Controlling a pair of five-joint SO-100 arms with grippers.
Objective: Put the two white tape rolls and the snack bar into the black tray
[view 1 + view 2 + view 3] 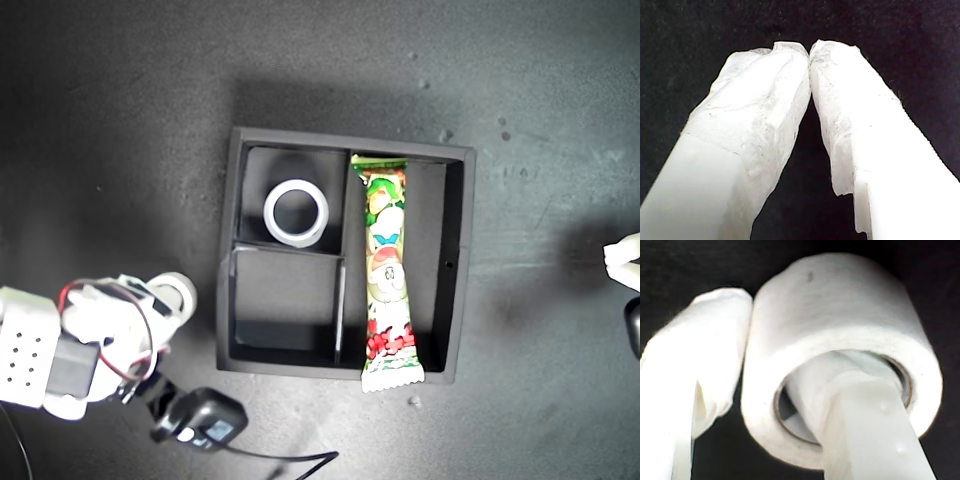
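1. Tray (pixel 226 300): it sits dead centre in the exterior view. One small square pocket, at 7 o'clock inside it, is empty (pixel 285 300). That is your target.
2. Bar (pixel 388 270): it lies along the long compartment on the tray's 3 o'clock side. Its 6 o'clock crimp rides over the wall, so I judge it not quite seated. Keep clear of it on the way in.
3. Placed roll (pixel 272 212): it lies flat in the small pocket at 11 o'clock, so it needs no more work.
4. Held roll (pixel 840 315): it is out at 8 o'clock in the exterior view, off the tray and near its wall (pixel 178 290).
5. My second gripper (pixel 775 350) is clamped on this roll's wall, one finger (pixel 860 405) through the core and the other outside.
6. To do the step well, carry the roll high enough to clear the wall and centre it over the empty pocket. Lower it before you part the jaws. The inner finger could drag the roll back out, so lift straight up afterwards.
7. My first gripper (pixel 809 52): its tips touch with nothing between them, over bare dark surface. A white tip at 3 o'clock on the exterior view's edge is probably it, well apart from the tray.
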